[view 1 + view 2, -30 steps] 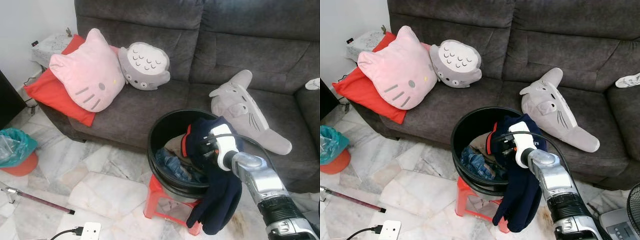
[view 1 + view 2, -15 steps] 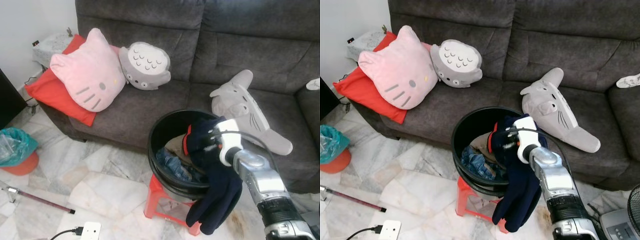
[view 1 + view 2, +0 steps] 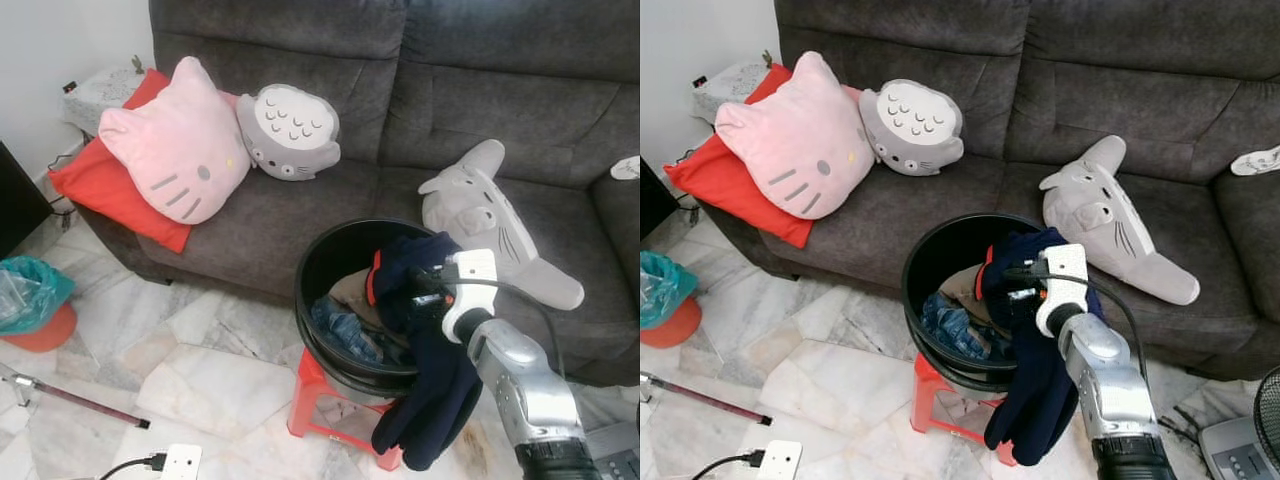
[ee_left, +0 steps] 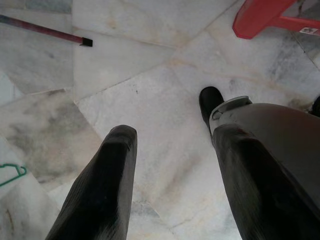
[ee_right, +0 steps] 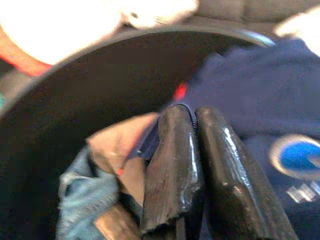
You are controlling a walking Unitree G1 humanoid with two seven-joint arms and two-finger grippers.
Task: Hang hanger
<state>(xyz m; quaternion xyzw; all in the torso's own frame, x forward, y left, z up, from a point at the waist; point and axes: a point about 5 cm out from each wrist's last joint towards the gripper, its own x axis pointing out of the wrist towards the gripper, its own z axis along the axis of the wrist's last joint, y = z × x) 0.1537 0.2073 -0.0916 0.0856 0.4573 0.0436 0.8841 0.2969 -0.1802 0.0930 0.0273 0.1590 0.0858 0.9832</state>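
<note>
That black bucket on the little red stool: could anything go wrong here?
Possibly. The right gripper, jaws shut on the navy garment, could drag the black bucket off the red stool if the cloth snags. The garment hangs toward the floor and may trail.

Counts: 1 grey sofa [image 3: 300, 215]. 4 cushions/plushies on it: 1 red cushion [image 3: 110, 195], 1 pink cat [image 3: 178, 140], 1 grey owl [image 3: 289, 132], 1 grey whiskered animal. 1 black tub [image 3: 322, 262] on 1 red stool [image 3: 310, 395]. Clothes in tub: 1 navy top [image 3: 430, 380], 1 jeans [image 3: 345, 335], 1 tan item [image 3: 350, 290]. Floor: 1 teal bag [image 3: 25, 290], 1 rod [image 3: 75, 400], 1 power strip [image 3: 178, 462], 1 green hanger [image 4: 11, 173].
</note>
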